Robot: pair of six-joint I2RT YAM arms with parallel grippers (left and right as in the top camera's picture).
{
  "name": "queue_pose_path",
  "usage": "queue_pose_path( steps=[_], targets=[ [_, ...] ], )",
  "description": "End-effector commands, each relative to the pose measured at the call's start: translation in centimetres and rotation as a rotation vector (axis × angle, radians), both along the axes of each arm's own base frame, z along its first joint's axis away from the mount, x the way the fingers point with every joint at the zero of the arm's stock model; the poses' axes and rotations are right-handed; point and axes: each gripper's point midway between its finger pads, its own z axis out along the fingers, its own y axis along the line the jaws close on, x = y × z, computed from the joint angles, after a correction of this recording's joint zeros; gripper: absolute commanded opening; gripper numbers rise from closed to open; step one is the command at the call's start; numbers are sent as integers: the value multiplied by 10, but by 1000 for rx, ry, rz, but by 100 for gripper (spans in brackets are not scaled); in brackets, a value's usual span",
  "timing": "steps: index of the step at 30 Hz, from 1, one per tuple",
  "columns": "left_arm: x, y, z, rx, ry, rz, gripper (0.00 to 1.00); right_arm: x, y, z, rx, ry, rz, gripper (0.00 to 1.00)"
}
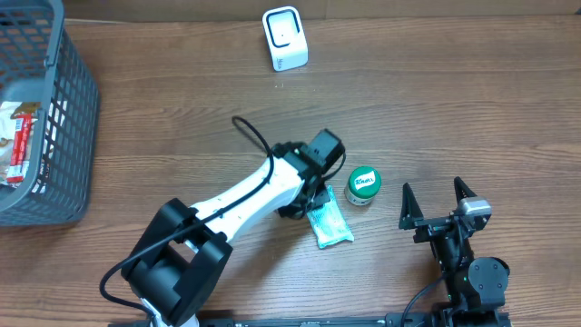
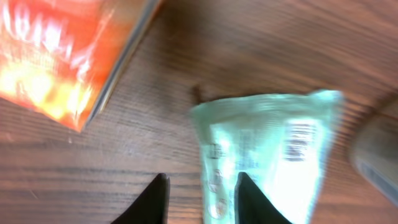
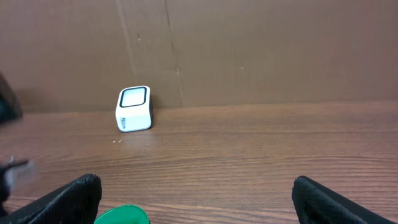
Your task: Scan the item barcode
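The left pincer [image 2: 203, 180] stood parted, gripping nothing; the pale green pouch [image 2: 267, 155] lay flat just ahead, one edge between its fingers. The right pincer [image 1: 432, 186] gaped empty, the scanner [image 1: 285, 38] far ahead.

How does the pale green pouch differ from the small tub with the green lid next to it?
The pouch is flat, roughly rectangular and lies down; the tub is round and stands upright. The pouch is pale mint and shiny; the tub's lid is dark green with a white label. A barcode shows on the pouch in the left wrist view; none shows on the tub. Both rest close together on the wooden table.
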Motion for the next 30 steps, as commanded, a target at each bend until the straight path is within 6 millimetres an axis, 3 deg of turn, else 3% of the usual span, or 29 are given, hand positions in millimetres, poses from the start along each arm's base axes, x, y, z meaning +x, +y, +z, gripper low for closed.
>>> queue_pose_path(
  steps=[1, 2, 3, 6, 12, 19, 30],
  targets=[
    [4, -19, 29, -70, -33, -227, 37, 1, -2, -4, -6, 4, -9, 100],
    [-4, -25, 31, -102, -7, -280, 34, 1, -2, -4, -6, 4, -9, 100],
    [-12, -31, 31, -136, 16, -331, 23, 1, -2, -4, -6, 4, -9, 100],
    [-35, -44, 28, -189, 73, -425, 4, 1, -2, -4, -6, 4, -9, 100],
    [-76, -62, 15, -206, 162, -514, 4, 1, -2, -4, -6, 4, -9, 100],
    [-100, -70, 10, -176, 191, -556, 4, 1, -2, -4, -6, 4, -9, 100],
    [-94, -56, -10, -77, 159, -419, 4, 1, -2, -4, -6, 4, -9, 100]
  ],
)
